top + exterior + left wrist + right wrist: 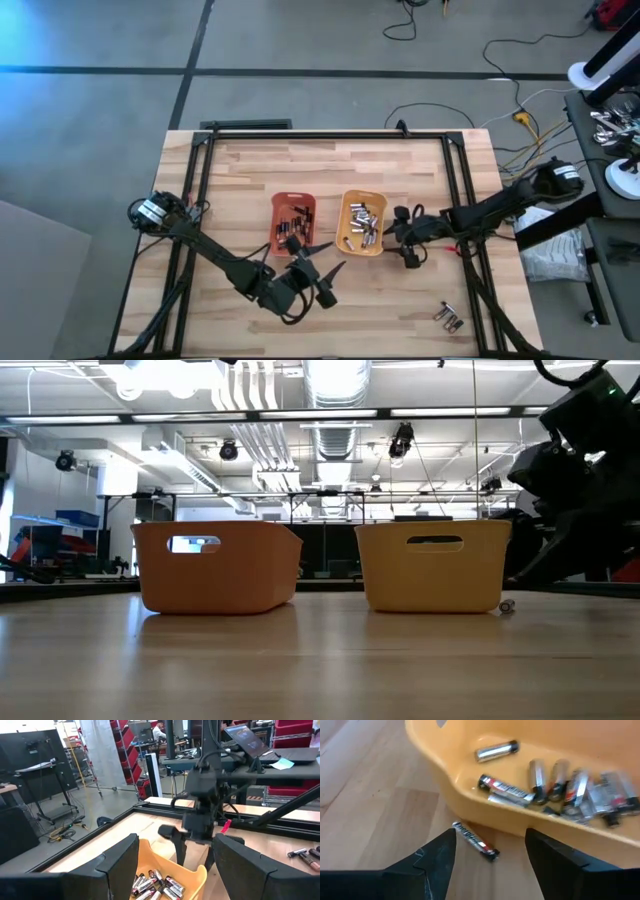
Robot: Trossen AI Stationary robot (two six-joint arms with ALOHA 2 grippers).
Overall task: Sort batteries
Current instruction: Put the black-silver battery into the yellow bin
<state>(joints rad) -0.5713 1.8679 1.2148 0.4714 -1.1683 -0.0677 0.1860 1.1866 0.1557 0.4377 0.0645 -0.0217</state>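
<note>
Right jaws (490, 865) spread wide and gripping nothing, hovering just beside the yellow tray (362, 222), straddling a stray battery (475, 840) lying on the counter (330, 160) against the tray's wall. Left jaws (322, 262) also wide open and empty, waiting near the orange tray (293, 222). More batteries (570, 787) resting inside the yellow tray; dark ones filling the orange tray. Likely handling: small, rigid, smooth, prone to rolling; best pinching across the middle of the barrel.
</note>
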